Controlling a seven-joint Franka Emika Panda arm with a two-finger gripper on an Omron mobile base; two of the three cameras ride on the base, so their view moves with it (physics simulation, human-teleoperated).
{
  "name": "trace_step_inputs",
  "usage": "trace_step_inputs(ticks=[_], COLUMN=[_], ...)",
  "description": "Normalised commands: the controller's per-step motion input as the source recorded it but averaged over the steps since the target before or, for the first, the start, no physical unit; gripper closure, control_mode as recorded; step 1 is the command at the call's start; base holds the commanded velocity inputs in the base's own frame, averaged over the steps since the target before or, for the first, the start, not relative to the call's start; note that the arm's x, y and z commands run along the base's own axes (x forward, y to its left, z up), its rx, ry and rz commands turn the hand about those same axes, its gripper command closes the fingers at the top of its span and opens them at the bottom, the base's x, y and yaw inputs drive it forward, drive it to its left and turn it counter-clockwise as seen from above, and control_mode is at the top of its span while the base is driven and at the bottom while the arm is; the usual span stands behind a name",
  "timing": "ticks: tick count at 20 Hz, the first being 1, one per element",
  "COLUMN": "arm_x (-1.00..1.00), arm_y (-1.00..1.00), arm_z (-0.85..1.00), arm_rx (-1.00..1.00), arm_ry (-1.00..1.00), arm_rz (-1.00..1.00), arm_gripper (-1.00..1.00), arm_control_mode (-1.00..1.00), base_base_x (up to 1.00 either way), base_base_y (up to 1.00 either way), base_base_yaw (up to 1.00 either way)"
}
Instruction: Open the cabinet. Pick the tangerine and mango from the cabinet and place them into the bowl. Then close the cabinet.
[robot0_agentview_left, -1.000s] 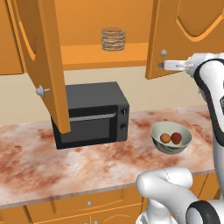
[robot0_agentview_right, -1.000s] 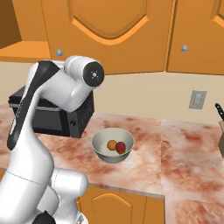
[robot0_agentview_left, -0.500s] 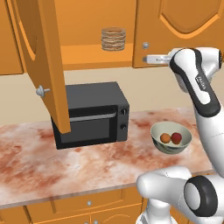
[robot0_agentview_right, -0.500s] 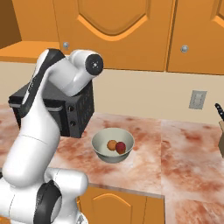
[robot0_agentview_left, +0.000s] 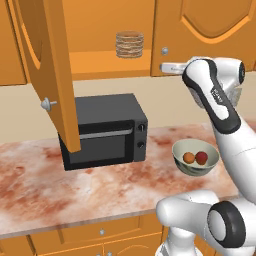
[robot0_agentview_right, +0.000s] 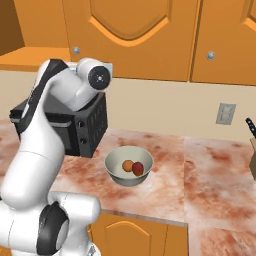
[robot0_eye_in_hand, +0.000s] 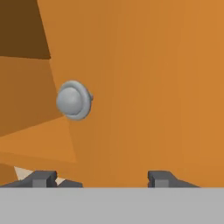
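Note:
The cabinet's right door (robot0_agentview_left: 210, 30) stands flush with the front, its silver knob (robot0_agentview_left: 164, 50) near the left edge. The left door (robot0_agentview_left: 50, 75) swings wide open over the counter. My gripper (robot0_agentview_left: 167, 68) sits just below that knob, against the door's lower edge. In the hand view the knob (robot0_eye_in_hand: 73, 99) is up and left of my open gripper (robot0_eye_in_hand: 101, 179), with nothing between the fingertips. The bowl (robot0_agentview_left: 209, 161) rests on the counter right of the microwave and holds the tangerine (robot0_agentview_left: 188, 157) and the mango (robot0_agentview_left: 201, 158). They also lie side by side in the bowl (robot0_agentview_right: 115, 172).
A ribbed brownish cylinder (robot0_agentview_left: 129, 44) stands on the cabinet shelf. The black microwave (robot0_agentview_left: 105, 130) sits under the open left door. A neighbouring cupboard door (robot0_agentview_right: 225, 35), a wall outlet (robot0_agentview_right: 226, 113) and a dark knife handle (robot0_agentview_right: 251, 126) are at the right.
The right door has swung leftward to shut, with my gripper travelling left along with it. The left door, bowl and fruit have stayed put.

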Motion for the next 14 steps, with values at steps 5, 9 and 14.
trace_step_inputs(ticks=[5, 9, 14], arm_x=[-0.47, -1.0, -1.0], arm_y=[0.05, -0.02, 0.0], arm_z=[0.22, 0.23, 0.0], arm_rx=[0.0, 0.0, 0.0], arm_ry=[0.04, 0.03, 0.04], arm_rz=[-0.08, -0.08, -0.06], arm_gripper=[-1.0, -1.0, -1.0], arm_control_mode=[-1.0, -1.0, -1.0], base_base_x=[0.0, 0.0, 0.0], base_base_y=[0.0, 0.0, 0.0], base_base_yaw=[0.0, 0.0, 0.0])
